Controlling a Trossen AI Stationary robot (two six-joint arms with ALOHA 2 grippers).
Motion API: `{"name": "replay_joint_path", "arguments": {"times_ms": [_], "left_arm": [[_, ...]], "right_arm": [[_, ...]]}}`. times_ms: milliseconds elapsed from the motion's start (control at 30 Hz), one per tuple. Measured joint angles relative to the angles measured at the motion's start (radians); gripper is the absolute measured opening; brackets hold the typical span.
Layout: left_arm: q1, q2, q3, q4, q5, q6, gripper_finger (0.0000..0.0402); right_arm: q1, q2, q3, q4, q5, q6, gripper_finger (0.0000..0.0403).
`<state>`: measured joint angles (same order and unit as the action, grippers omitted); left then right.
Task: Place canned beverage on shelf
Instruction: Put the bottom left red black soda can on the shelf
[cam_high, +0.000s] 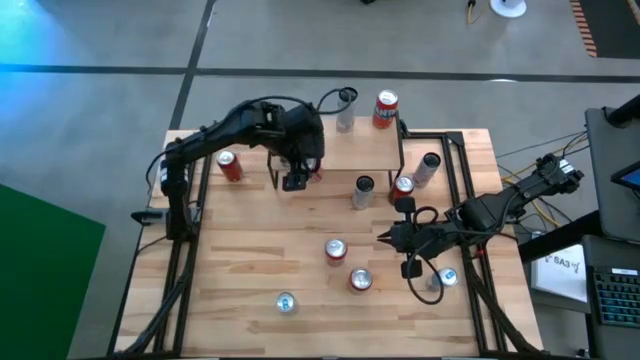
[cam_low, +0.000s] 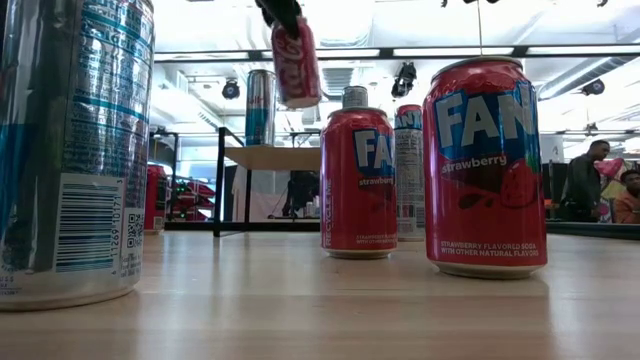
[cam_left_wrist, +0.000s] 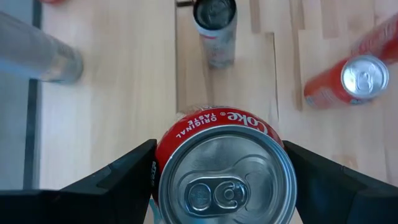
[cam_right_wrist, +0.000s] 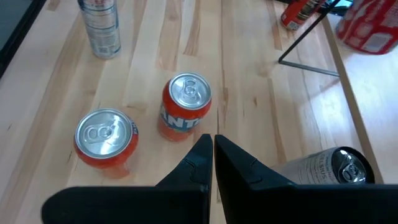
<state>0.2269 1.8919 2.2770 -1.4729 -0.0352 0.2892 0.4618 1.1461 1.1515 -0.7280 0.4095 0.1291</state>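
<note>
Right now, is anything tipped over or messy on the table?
Nothing is spilled. No can lies on its side. The left gripper holds a Coke can in the air.

Shelf (cam_high: 355, 150) top mostly bare; grey can (cam_high: 346, 122) and red can (cam_high: 385, 110) crowd far edge. Dark can (cam_high: 363, 192), red-topped can (cam_high: 404, 186) block front right, seemingly close.

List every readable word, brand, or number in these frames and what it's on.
"FAN", "strawberry", "STRAWBERRY FLAVORED SODA WITH OTHER NATURAL FLAVORS": near red can, low view.
"FA": second red can.
"Coke", "ORIGINAL": can held in the left end effector.
Barcode digits on the blue can: too small.
</note>
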Motion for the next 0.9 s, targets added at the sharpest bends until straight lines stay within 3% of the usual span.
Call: {"name": "replay_joint_path", "arguments": {"times_ms": [400,533,600,900], "left_arm": [[0.002,0.032,-0.013,0.081,0.038,0.017,0.0289],[0.002,0.033,-0.013,0.129,0.042,0.039,0.0289],[0.003,0.032,-0.013,0.152,0.055,0.053,0.0289],[0.0,-0.002,0.003,0.153,0.129,0.066,0.0289]], "right_arm": [[-0.001,0.0,-0.003,0.004,-0.016,-0.014,0.0009],[-0.028,0.0,-0.028,0.042,0.048,-0.024,0.0009],[-0.06,0.0,-0.052,0.084,0.087,-0.048,0.0009],[-0.291,0.0,-0.107,0.275,0.08,-0.228,0.0009]]}}
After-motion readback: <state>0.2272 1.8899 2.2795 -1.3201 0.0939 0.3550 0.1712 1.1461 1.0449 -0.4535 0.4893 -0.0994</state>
